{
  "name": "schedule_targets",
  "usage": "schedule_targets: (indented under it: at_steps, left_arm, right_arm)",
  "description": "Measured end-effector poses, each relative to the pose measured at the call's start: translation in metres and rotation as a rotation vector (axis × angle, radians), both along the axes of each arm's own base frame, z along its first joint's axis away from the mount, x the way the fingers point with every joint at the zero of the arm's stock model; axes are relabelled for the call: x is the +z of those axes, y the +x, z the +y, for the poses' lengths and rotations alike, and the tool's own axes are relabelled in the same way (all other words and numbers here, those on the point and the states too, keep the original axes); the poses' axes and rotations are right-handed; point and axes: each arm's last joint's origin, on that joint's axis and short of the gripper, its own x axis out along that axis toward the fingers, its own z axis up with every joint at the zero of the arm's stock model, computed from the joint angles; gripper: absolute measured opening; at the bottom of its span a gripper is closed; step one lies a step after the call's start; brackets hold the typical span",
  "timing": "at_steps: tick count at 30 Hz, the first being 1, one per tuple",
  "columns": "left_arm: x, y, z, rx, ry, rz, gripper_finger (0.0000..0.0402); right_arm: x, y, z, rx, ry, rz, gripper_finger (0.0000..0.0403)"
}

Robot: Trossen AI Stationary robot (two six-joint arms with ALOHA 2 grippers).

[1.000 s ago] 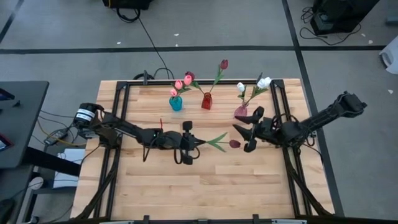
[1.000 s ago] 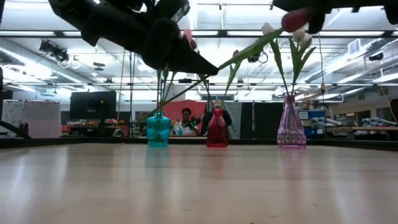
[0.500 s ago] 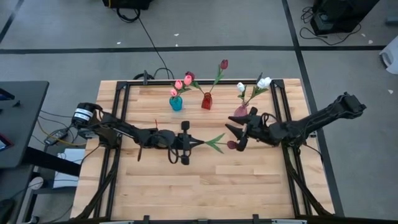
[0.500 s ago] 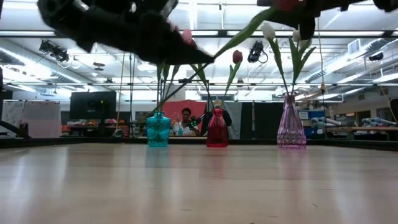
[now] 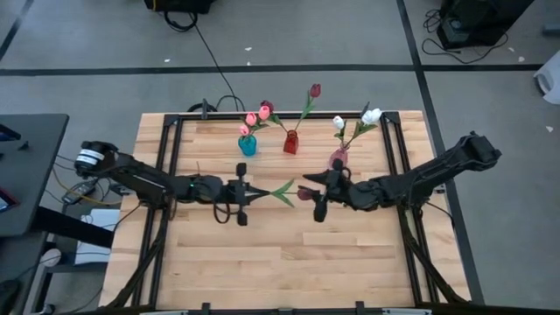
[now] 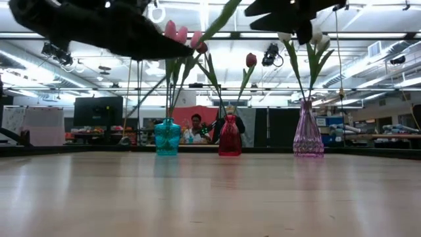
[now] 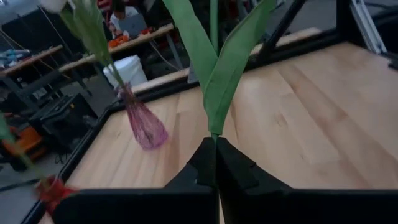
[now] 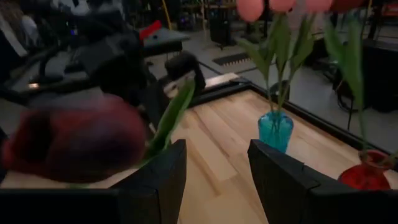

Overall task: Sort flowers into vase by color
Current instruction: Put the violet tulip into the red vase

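One dark red tulip with green leaves hangs in the air over the table's middle, roughly level, head toward the table's right. My left gripper is shut on its stem. My right gripper is open at the head; in the right wrist view the head shows beside one finger, not between the two. Along the far edge stand a teal vase with pink tulips, a red vase with two dark red tulips and a purple vase with white tulips. My left gripper pinches the tulip's stem between its two fingers, just below where the leaves branch off. The fingers come level from the table's left and lie along the stem. The flower is lifted clear and sticks out past the fingertips toward the right gripper. My right gripper is open at the head; I cannot tell whether a finger touches it.
The three vases stand close together at the far edge, their flowers leaning over the table. A black frame borders the wooden top. The near half of the table is bare wood. A person sits far behind the vases.
My left gripper has carried the tulip toward the table's left edge, and the low view shows arm and stem higher than before. My right gripper has followed leftward, faster, closing the distance until its open fingers reach the dark red head.
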Motion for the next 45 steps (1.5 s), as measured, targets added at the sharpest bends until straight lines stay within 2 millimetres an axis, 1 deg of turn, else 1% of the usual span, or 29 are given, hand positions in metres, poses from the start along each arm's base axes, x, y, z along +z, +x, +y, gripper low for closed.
schedule_targets:
  at_steps: [3,5,9,11,18,24,27,31,35,37,39,42,45]
  left_arm:
    - [0.001,-0.009,0.002,0.002,-0.004,-0.024,0.0005]
    - [0.000,-0.015,0.003,0.002,-0.007,-0.040,0.0005]
    - [0.004,-0.018,0.003,-0.004,-0.013,-0.074,0.0005]
    - [0.007,-0.017,0.002,-0.028,-0.021,-0.090,0.0005]
    - [0.005,-0.017,0.002,-0.033,-0.021,-0.082,0.0005]
    - [0.005,-0.016,0.002,-0.027,-0.021,-0.085,0.0005]
    - [0.005,-0.016,0.003,-0.003,-0.015,-0.089,0.0005]
    - [0.005,-0.016,0.008,0.086,-0.006,-0.091,0.0005]
    - [0.007,-0.016,0.010,0.106,-0.030,-0.119,0.0005]
    - [0.010,-0.016,0.010,0.102,-0.043,-0.144,0.0005]
    - [0.011,-0.014,0.009,0.074,-0.053,-0.169,0.0005]
    - [0.009,-0.011,0.006,0.010,-0.069,-0.186,0.0005]
    - [0.006,-0.006,0.004,-0.015,-0.086,-0.224,0.0005]
  right_arm:
    - [-0.004,0.009,0.000,0.035,0.019,0.016,0.0185]
    - [-0.005,0.016,-0.002,0.060,0.066,0.008,0.0185]
    - [-0.014,0.022,-0.008,0.085,0.130,0.036,0.0185]
    - [-0.018,0.021,-0.009,0.075,0.136,0.060,0.0185]
    - [-0.014,0.020,-0.010,0.066,0.138,0.042,0.0185]
    - [-0.027,0.025,-0.009,0.055,0.093,0.109,0.0185]
    - [-0.032,0.024,-0.010,0.070,0.084,0.156,0.0185]
    - [-0.037,0.022,-0.012,0.109,0.092,0.228,0.0185]
    - [-0.035,0.025,-0.016,0.104,0.083,0.200,0.0185]
    - [-0.034,0.030,-0.017,0.102,0.083,0.151,0.0185]
    - [-0.035,0.039,-0.017,0.151,0.078,0.097,0.0185]
    - [-0.044,0.050,-0.013,0.233,0.075,0.052,0.0185]
    - [-0.055,0.057,-0.012,0.240,0.072,0.056,0.0185]
